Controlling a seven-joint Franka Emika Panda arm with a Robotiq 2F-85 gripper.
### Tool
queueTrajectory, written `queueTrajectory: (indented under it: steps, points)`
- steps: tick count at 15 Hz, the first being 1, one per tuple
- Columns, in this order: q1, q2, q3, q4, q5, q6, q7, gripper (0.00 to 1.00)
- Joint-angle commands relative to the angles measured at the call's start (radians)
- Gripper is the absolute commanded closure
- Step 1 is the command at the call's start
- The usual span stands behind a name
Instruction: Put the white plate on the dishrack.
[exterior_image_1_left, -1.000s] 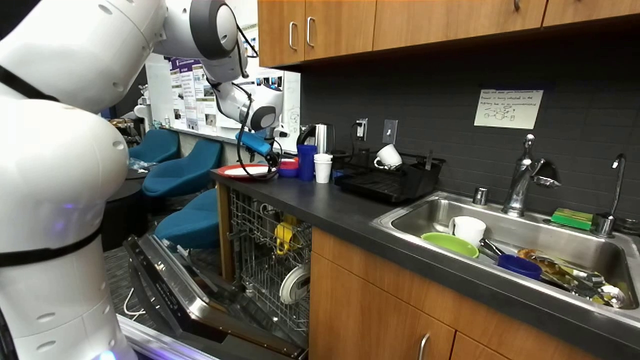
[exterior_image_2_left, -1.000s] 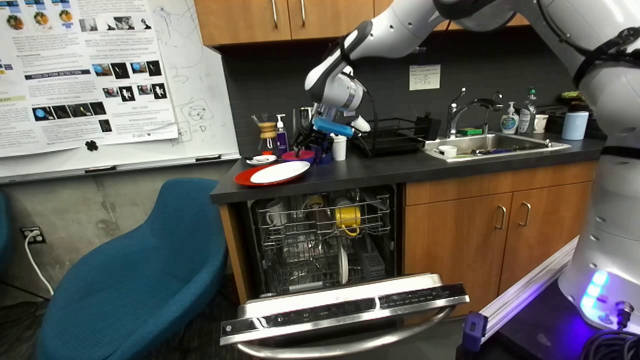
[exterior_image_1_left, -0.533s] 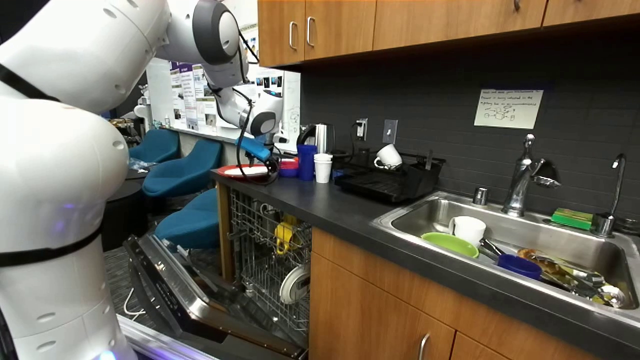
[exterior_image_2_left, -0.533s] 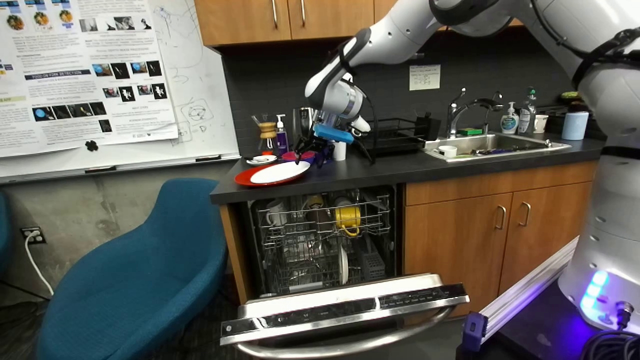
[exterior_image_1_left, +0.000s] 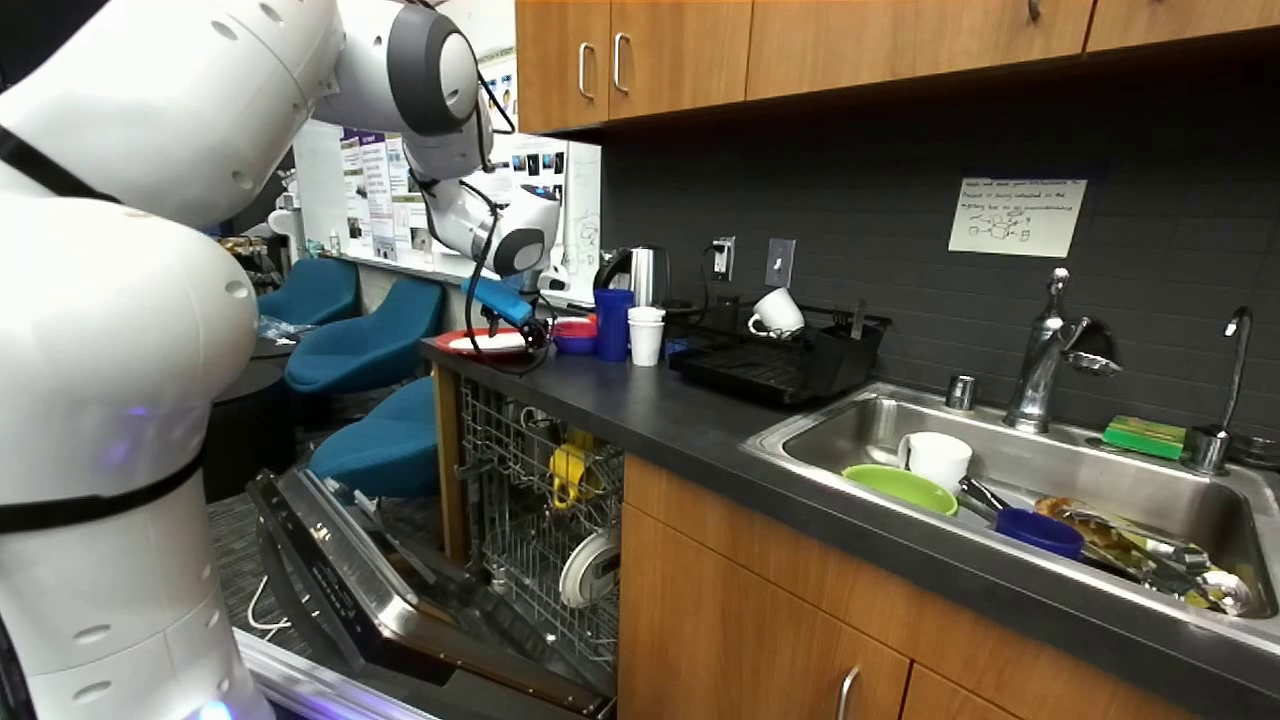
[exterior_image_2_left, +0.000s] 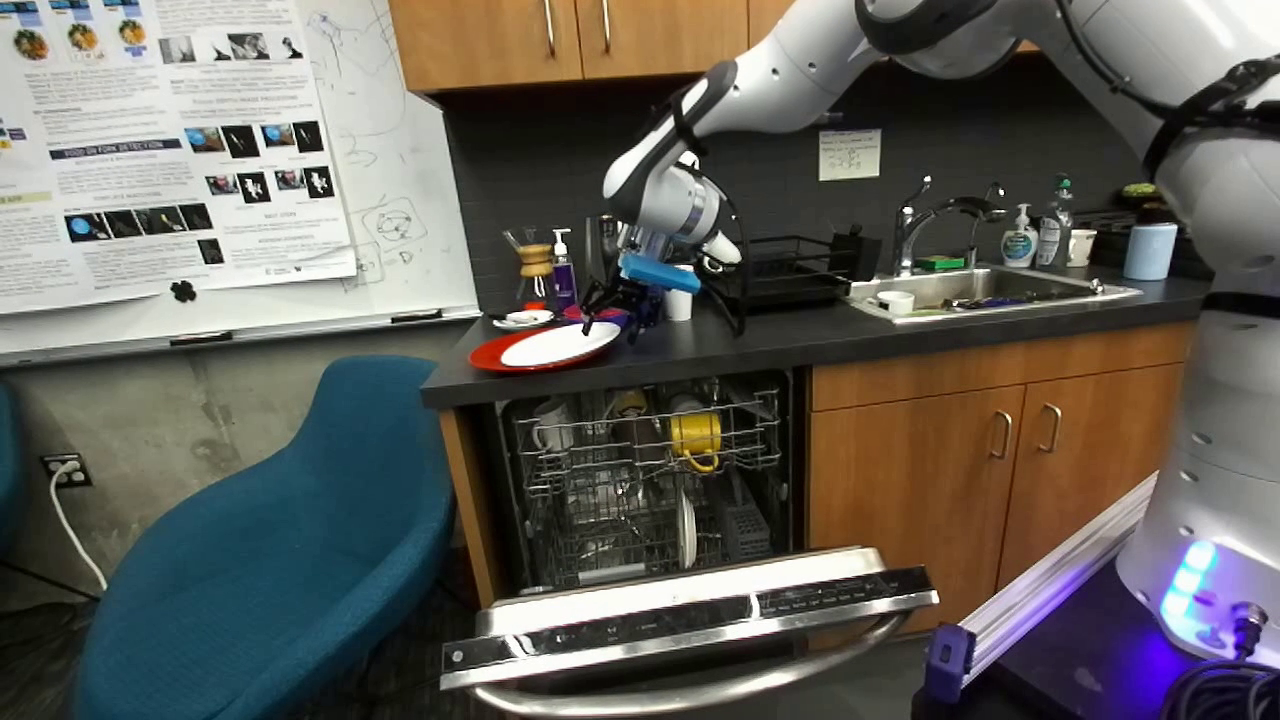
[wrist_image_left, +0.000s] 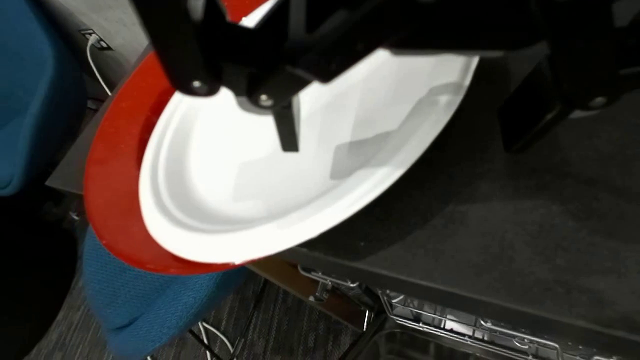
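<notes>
The white plate lies face up on the larger-looking red plate, partly overhanging it, at the counter's end. Both plates also show in an exterior view, the white plate on top. My gripper is open above the white plate's edge: one finger hangs over the plate's inside, the other beyond the rim over dark counter. Nothing is held; whether a fingertip touches is unclear. In an exterior view the gripper points down at the plate's near-rack side. The black dishrack stands farther along the counter, by the sink.
A white mug sits on the dishrack. Between plates and rack stand a blue tumbler, white paper cups and bowls. Below, the dishwasher door hangs open. The sink holds dishes.
My gripper has come down and shifted slightly toward the plates, from over the bowls to the white plate's edge. The jaws stayed open; the plates have not moved.
</notes>
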Motion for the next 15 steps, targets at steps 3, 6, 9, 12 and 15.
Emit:
queueTrajectory:
  steps: [3, 6, 9, 12, 15]
  points:
    - [-0.015, 0.018, 0.019, 0.035, 0.013, -0.013, -0.005, 0.27]
    - [-0.02, 0.024, 0.019, 0.044, 0.015, -0.014, -0.005, 0.48]
    - [-0.025, 0.028, 0.017, 0.052, 0.014, -0.014, -0.004, 0.72]
    - [-0.027, 0.02, 0.012, 0.049, 0.007, -0.013, -0.003, 0.93]
    - [-0.031, 0.006, 0.009, 0.054, 0.005, -0.012, -0.003, 0.97]
